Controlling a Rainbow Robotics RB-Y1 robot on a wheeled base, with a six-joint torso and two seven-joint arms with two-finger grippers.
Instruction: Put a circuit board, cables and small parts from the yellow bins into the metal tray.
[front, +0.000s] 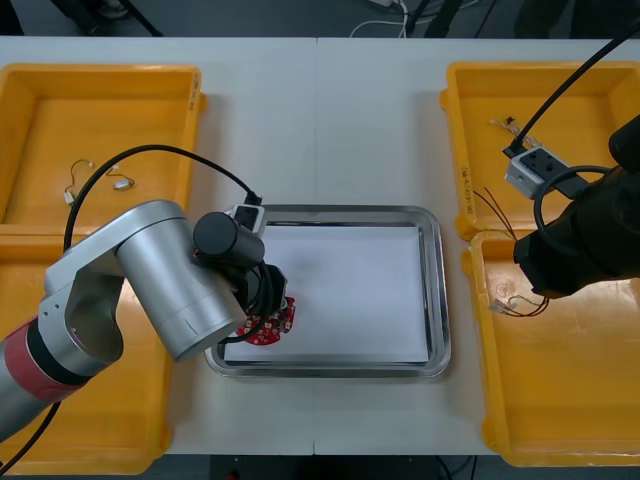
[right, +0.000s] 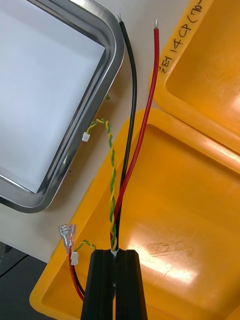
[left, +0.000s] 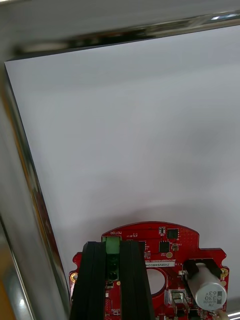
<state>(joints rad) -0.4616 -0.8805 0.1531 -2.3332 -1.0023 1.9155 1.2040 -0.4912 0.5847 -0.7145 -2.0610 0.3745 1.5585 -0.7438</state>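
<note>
My left gripper (left: 113, 246) is shut on the green connector at the edge of a round red circuit board (left: 165, 250). It holds the board over the white inside of the metal tray (left: 20, 165). In the front view the board (front: 275, 322) sits at the tray's (front: 437, 290) near left corner, under my left gripper (front: 264, 296). My right gripper (right: 115, 252) is shut on a bundle of cables (right: 131, 130): one black, one red and one twisted yellow and green. It hangs over the near right yellow bin (right: 190, 210), and the cable ends reach toward the tray (right: 107, 65).
The far left yellow bin (front: 100, 72) holds a thin white cable (front: 95, 180). In the far right bin (front: 455, 110) lie a small part (front: 505, 125) and thin wires. Bare table runs between the bins and beyond the tray.
</note>
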